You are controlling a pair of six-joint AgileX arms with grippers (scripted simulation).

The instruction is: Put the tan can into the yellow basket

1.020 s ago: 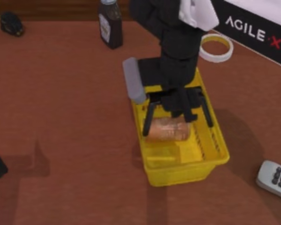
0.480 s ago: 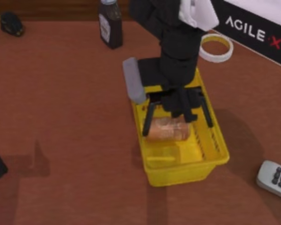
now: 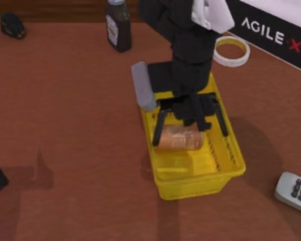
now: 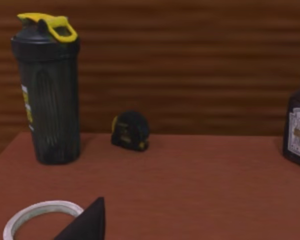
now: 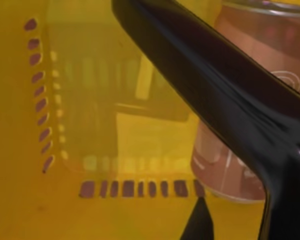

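**Can down inside the basket, release and retreat left**

The small tan-beige drink can (image 3: 179, 138) lies on its side within the walls of the bright yellow slotted plastic shopping basket (image 3: 230, 172), near the middle of it. Whether it rests on the basket floor or hangs just above it cannot be told from above. In the right wrist view the can (image 5: 250, 100) sits close against the dark finger (image 5: 215, 90) with the yellow floor and its row of slots right behind. I judge the carry as good as done; what is left is to let go and lift clear without dragging the can or catching the black folding handles (image 3: 221, 116).

The right gripper (image 3: 190, 123) reaches steeply down into the basket from the far edge of the tabletop, its black arm covering the basket's far end. Its fingers sit at the can's upper side and look closed narrowly on the can, though no view shows both contact faces clearly.

The left arm is parked at the left edge of the tabletop. Its wrist view looks toward the back wall, and whether its fingers are apart or together cannot be told.
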